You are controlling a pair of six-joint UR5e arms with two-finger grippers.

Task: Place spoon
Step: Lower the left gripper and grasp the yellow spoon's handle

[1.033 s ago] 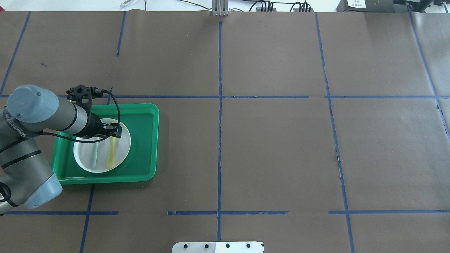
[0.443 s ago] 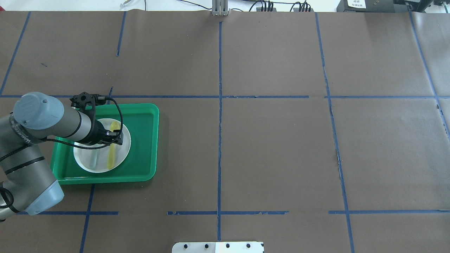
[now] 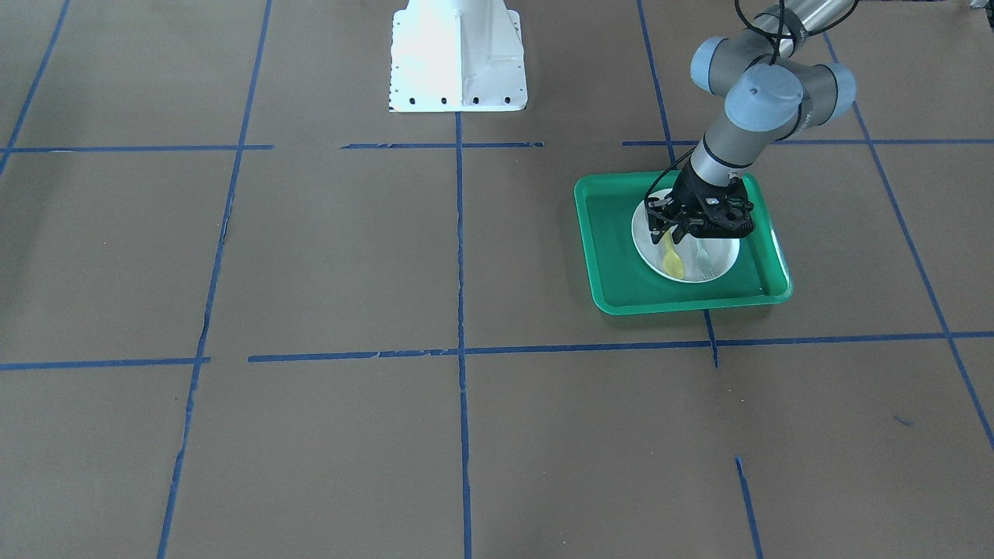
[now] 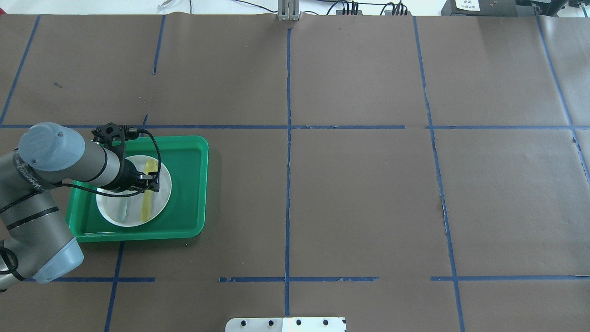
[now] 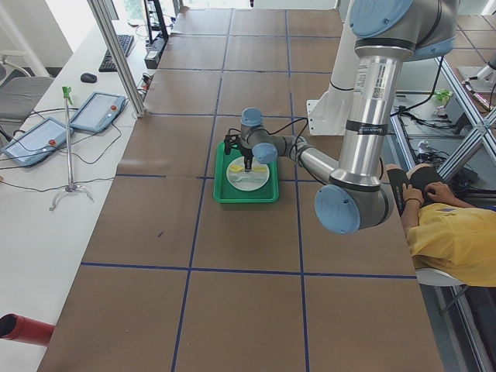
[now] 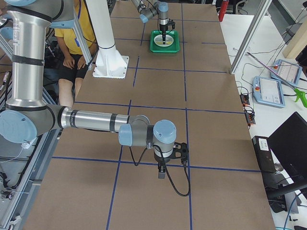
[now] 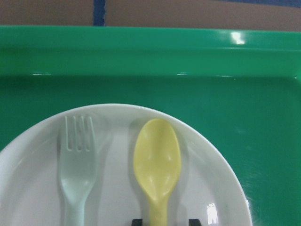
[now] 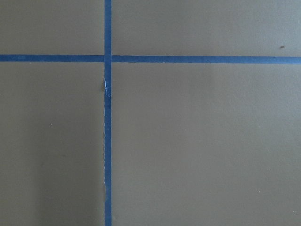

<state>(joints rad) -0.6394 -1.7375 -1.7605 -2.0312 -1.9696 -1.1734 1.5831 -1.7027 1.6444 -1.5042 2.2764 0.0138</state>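
Since a second ago the left arm has drawn back along the spoon (image 7: 157, 162), so the bowl that it covered now shows clear in the overhead view.

By its look the spoon is thin moulded plastic: very light, fairly stiff, smooth enough to slide on a glazed surface or twist in a pinch. The flat straight handle looks like the best place to hold it, pinched across its width near the middle.

It is pale yellow with an oval bowl that seems to face up. It lies flat on the white plate (image 7: 28, 155), parallel to a pale grey-green fork (image 7: 77, 155) just beside it and not touching. The plate sits in a green tray (image 7: 235, 108) on the brown counter (image 4: 359, 193).

The left end effector (image 4: 150, 183) hangs over the handle, released: in the wrist view its two dark tips stand either side of the handle with a gap at each. The right end effector (image 6: 162, 171) is far off over bare counter; I cannot tell its state.
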